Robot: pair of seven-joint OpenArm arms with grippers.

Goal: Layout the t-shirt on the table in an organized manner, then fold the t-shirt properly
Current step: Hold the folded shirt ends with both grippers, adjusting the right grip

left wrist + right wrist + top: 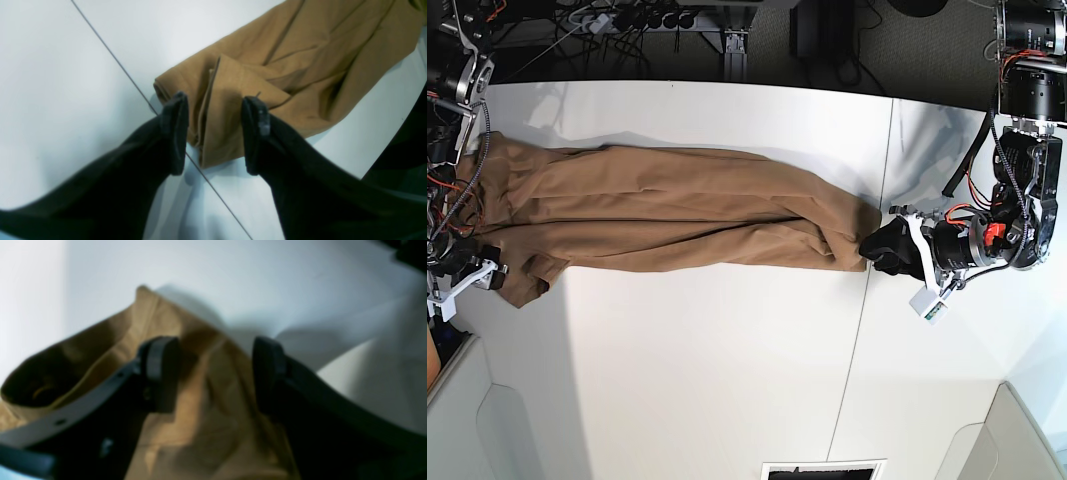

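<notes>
right now your t-shirt (667,210) lies stretched long and bunched across the table (727,380), each end at an arm, which looks like you are pulling it taut to spread it out. your left gripper (213,130) is spread wide, straddling a folded corner without pinching it. further off, your right gripper (213,373) is likewise agape over the cloth.
</notes>
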